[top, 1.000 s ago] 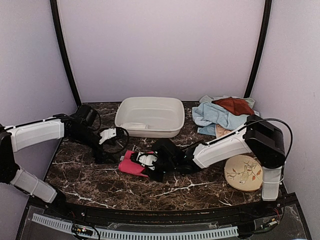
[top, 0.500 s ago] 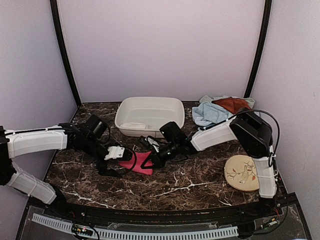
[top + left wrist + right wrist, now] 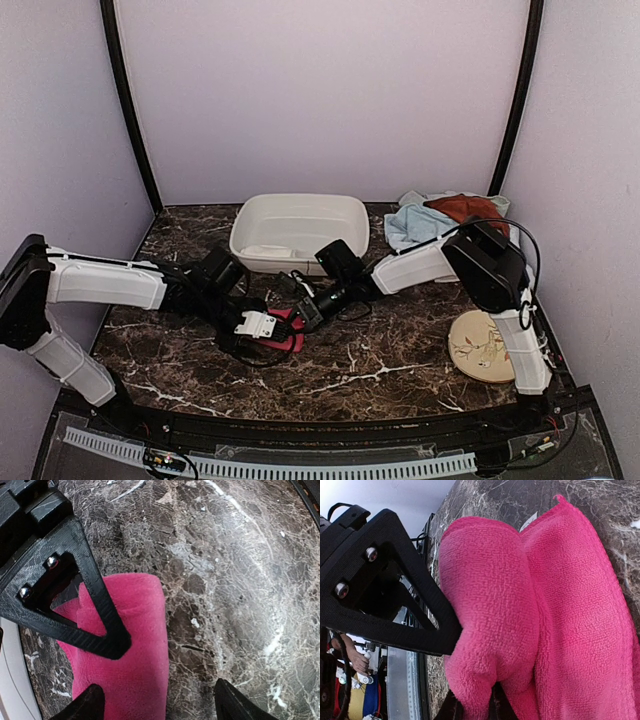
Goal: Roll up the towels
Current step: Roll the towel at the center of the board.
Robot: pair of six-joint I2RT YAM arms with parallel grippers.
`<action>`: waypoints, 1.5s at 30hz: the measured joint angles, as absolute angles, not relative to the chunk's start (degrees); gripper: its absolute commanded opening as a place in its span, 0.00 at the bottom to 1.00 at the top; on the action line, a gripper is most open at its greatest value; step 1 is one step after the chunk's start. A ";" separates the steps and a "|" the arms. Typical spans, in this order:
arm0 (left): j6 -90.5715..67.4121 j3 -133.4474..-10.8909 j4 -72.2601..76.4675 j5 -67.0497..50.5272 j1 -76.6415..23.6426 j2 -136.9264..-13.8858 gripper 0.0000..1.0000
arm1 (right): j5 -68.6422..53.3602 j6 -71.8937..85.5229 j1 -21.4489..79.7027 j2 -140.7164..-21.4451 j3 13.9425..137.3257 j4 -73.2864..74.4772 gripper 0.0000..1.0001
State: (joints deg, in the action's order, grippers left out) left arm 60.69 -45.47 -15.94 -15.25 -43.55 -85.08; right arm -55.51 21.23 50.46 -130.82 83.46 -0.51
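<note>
My right gripper [image 3: 308, 312] looks pinched on a raised fold of the pink towel [image 3: 545, 605], though its lower finger is mostly hidden. One finger of the left gripper [image 3: 262, 325] lies on that towel, and its jaws are well open. The towel sits just in front of the white basin [image 3: 300, 198].

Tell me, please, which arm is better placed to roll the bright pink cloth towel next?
Right, probably: the right claw is pinched on a fold of the bright pink cloth towel, while the left claw hangs open over it.
</note>
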 measured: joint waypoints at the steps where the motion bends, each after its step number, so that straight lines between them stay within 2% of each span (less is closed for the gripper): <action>1: 60.88 -45.30 -15.18 -14.70 -43.66 -85.32 0.72 | -55.61 21.80 50.37 -130.87 83.57 -0.36 0.06; 4: 61.45 -45.21 -13.54 -13.56 -43.77 -86.11 0.60 | -55.77 23.46 50.17 -130.91 83.55 -0.43 0.15; 6: 61.98 -45.23 -12.67 -12.97 -43.68 -86.74 0.59 | -55.86 25.26 50.11 -130.80 82.65 -2.24 0.25; 10: 62.02 -46.61 -11.86 -13.67 -42.57 -89.58 0.61 | -55.05 28.69 49.91 -129.51 79.85 -6.92 0.40; 14: 61.45 -50.35 -13.02 -16.36 -39.99 -93.71 0.53 | -52.86 29.80 49.63 -128.05 79.02 -8.14 0.46; 19: 59.64 -55.46 -18.46 -21.71 -37.17 -97.32 0.52 | -43.83 27.33 49.06 -123.07 74.30 -6.83 0.56; 23: 58.11 -58.15 -22.00 -26.06 -34.98 -99.50 0.52 | -32.99 23.94 48.97 -113.14 64.36 -6.68 0.73; 24: 57.78 -58.43 -22.52 -27.27 -34.50 -99.85 0.52 | -29.52 22.74 48.99 -109.62 60.80 -7.18 0.79; 26: 57.52 -58.76 -22.96 -28.45 -34.15 -100.31 0.52 | -24.08 19.90 49.41 -104.16 55.99 -7.53 0.99; 30: 56.80 -60.97 -25.34 -30.94 -33.23 -102.37 0.52 | -11.03 10.81 53.76 -96.66 50.94 -8.75 1.00; 34: 56.62 -64.23 -29.12 -33.78 -32.16 -104.99 0.50 | 4.08 -2.42 65.71 -95.22 50.98 -9.23 1.00; 39: 56.80 -68.29 -34.15 -36.29 -31.35 -108.05 0.50 | 20.82 -19.18 76.79 -102.94 57.08 -9.37 1.00; 45: 57.65 -70.39 -37.82 -37.98 -30.94 -109.97 0.53 | 31.33 -33.08 78.02 -112.09 60.45 -11.40 0.97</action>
